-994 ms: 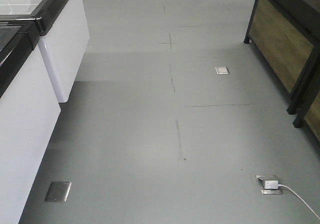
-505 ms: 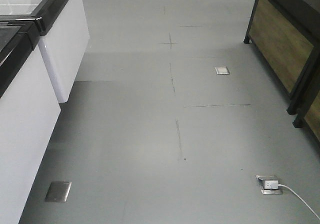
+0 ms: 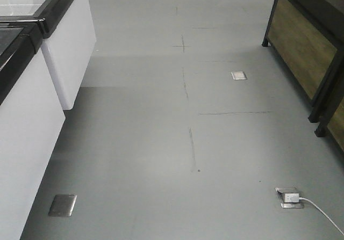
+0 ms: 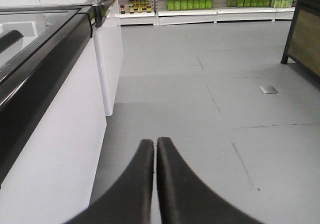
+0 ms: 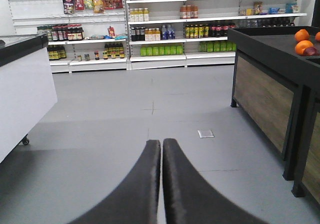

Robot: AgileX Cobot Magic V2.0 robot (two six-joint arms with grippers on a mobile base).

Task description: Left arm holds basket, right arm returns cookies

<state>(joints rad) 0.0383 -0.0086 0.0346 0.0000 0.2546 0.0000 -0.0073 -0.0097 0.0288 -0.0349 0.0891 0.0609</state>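
Over grey floor [image 3: 161, 143] | left end effector [image 4: 155, 149] closed, empty | right end effector [image 5: 161, 149] same | freezer [image 4: 60, 134] left, stand [image 5: 265, 103] right

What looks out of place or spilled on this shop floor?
Nothing is spilled or damaged. The one oddity is a white cord plugged into an open floor socket at the lower right of the front view, trailing loose across the grey floor.

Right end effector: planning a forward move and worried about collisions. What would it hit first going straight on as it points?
The way looks free: the shut right end effector points along grey floor toward the far shelves, probably first. The black stand sits off to its right. Depth is unclear.
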